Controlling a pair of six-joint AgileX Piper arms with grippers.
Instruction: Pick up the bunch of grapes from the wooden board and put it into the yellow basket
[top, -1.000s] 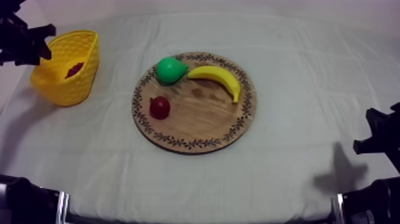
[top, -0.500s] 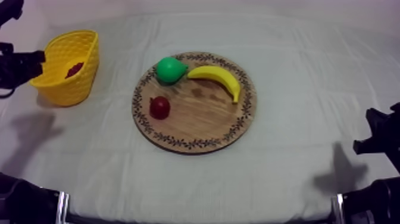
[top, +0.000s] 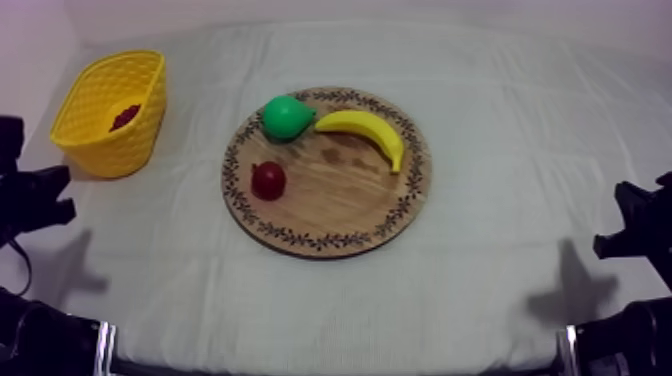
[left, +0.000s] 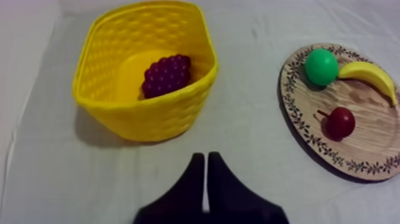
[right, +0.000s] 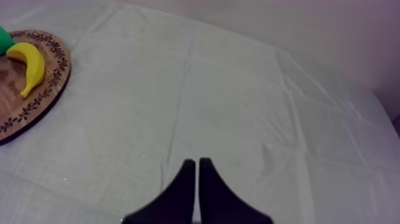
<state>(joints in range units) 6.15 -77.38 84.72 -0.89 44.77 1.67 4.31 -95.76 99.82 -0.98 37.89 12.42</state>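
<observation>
Grey-white cloth; in yellow basket (left: 149, 119), bunch of grapes (left: 167, 75), likely light, knobbly, best pinched across middle; left gripper (left: 206, 156) near basket, right gripper (right: 194, 161) well apart, both closed empty.

The grapes (left: 166, 75) lie in the basket (top: 105, 150), left of the board (top: 340, 215). On the board, pear (top: 285, 117) and banana (top: 365, 130) lie behind the small red fruit (top: 268, 181).
</observation>
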